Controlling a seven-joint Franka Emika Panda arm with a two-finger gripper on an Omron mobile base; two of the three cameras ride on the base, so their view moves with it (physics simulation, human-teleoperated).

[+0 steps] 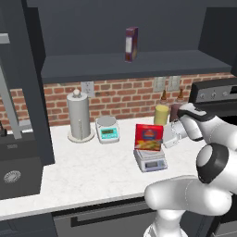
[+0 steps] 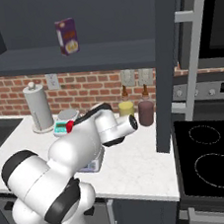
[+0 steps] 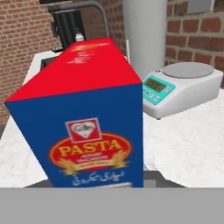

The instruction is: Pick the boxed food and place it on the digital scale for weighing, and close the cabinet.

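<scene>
The boxed food (image 1: 149, 137) is standing upright on the digital scale (image 1: 150, 161), red face with the pasta picture toward my left base camera. From the hand camera I see its blue side panel with a red "PASTA" oval and its red top (image 3: 83, 113), right up close. The gripper (image 1: 170, 137) sits just beside the box on its right. I can't see the fingertips themselves, but the jaws are apart, and I can't tell if they're touching the box.

Taking that grey scale as the reference: the teal-and-white scale (image 1: 108, 129) is behind it to the left, and the paper towel holder (image 1: 79, 116) is further left past that. Behind it to the right, against the brick wall (image 1: 120, 97), are a yellow bottle (image 1: 161, 111) and a dark reddish bottle (image 2: 146, 110). Up above, the cabinet (image 1: 139, 60) is open, with a narrow dark purple box (image 1: 131, 44) upright on its shelf. In the right base view an open cabinet door with a silver bar handle (image 2: 192, 54) hangs to the right of the scale, in front of the stove (image 2: 215, 166).
</scene>
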